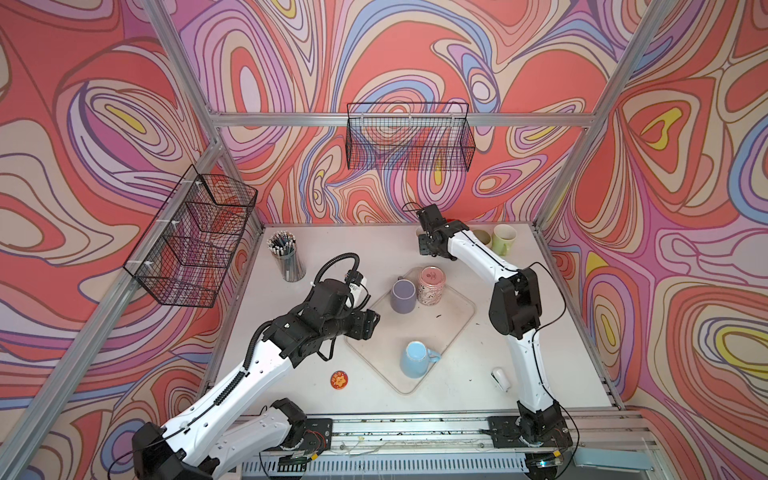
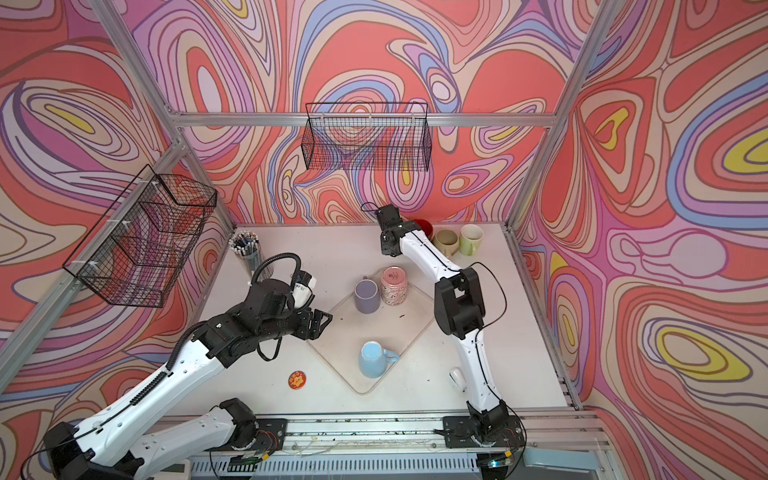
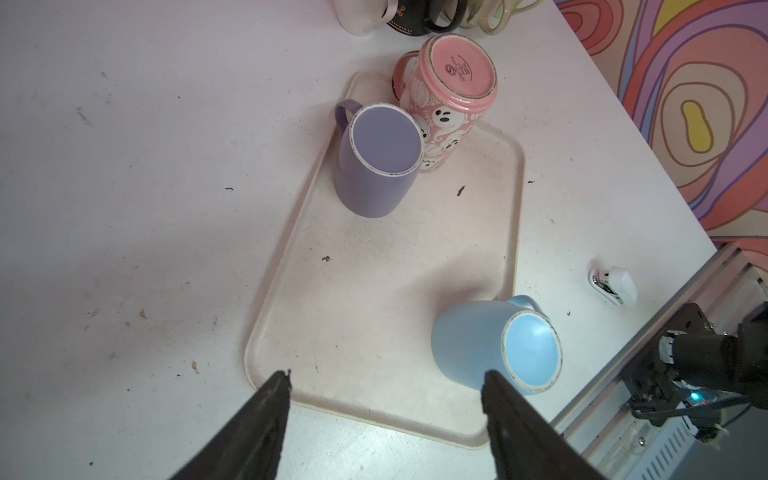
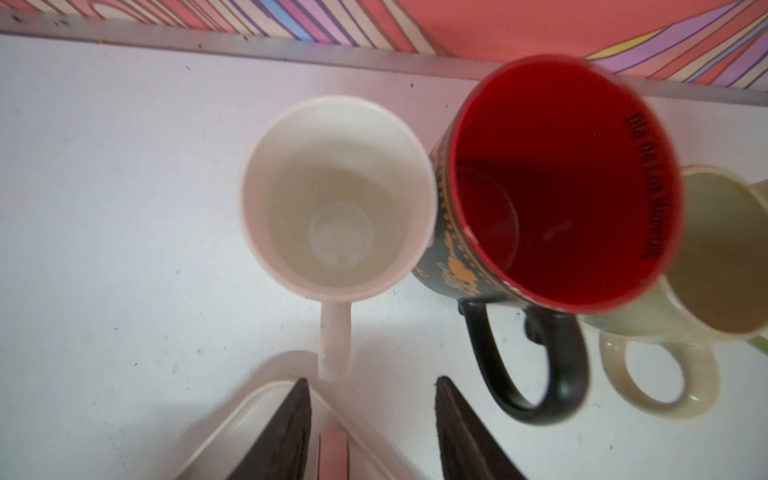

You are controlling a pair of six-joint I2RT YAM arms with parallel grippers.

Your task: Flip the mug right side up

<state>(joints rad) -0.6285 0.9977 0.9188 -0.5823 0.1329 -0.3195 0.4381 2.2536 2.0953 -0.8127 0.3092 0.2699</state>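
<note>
You've got: pen cup (image 1: 286, 258) back-L on desk (image 1: 332, 245) | orange badge (image 1: 339, 380) front-L | white stapler (image 1: 500, 378) front-R | back-wall basket (image 1: 409, 137), L-wall basket (image 1: 195, 237) hung.

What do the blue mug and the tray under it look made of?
Blue mug: likely glazed ceramic, satin finish; a bare whitish foot ring edges its upturned base. Tray: probably plastic, cream and dull, scuffed, with a moulded rounded lip.

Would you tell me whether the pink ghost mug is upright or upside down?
Upside down: the pink mug shows its stamped base on top.
</note>
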